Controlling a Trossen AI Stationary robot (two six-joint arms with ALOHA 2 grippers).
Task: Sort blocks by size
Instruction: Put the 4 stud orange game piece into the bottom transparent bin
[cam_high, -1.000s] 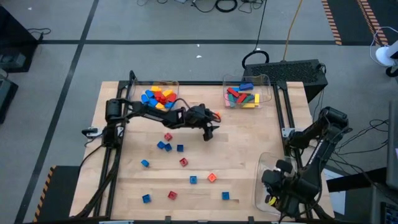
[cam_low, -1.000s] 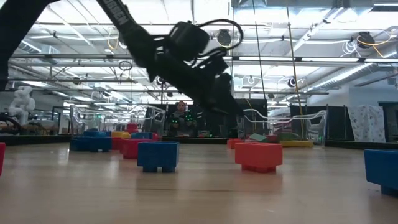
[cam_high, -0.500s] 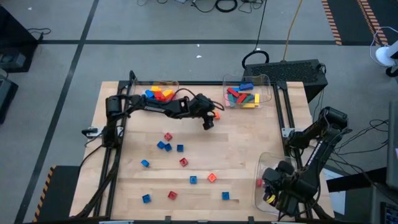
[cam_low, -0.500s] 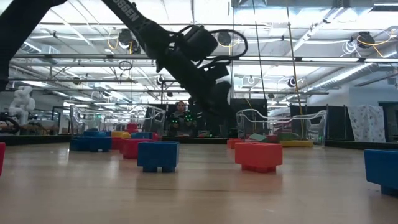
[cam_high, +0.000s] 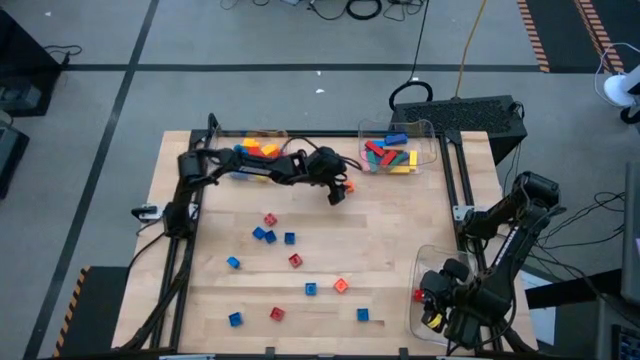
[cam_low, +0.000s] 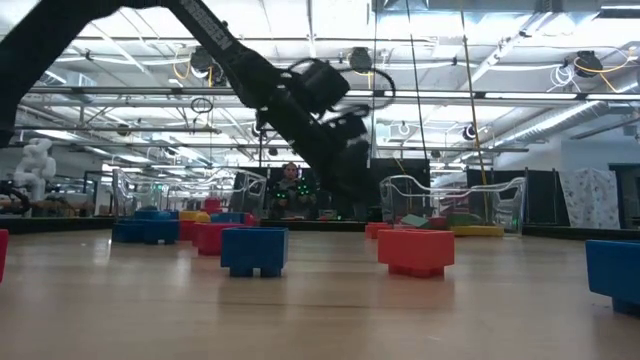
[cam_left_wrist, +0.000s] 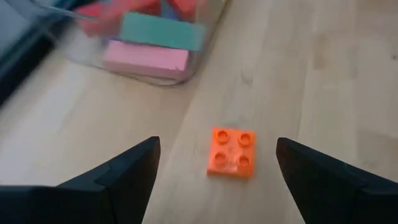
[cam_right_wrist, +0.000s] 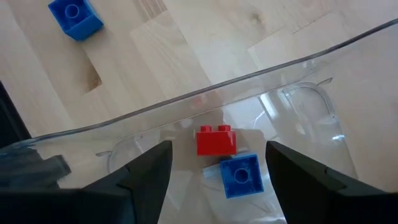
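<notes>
One flat orange four-stud plastic brick (cam_left_wrist: 232, 152) lies on the wooden table (cam_high: 400, 240), under the left gripper (cam_left_wrist: 217, 171).
The gripper's fingers are spread apart and empty, near a clear plastic tray (cam_high: 430, 135) of long bars. The right gripper (cam_right_wrist: 214, 171), fingers apart, hovers over another clear tray (cam_right_wrist: 261, 74) holding a red brick (cam_right_wrist: 216, 140) and a blue cube (cam_right_wrist: 241, 175).
</notes>
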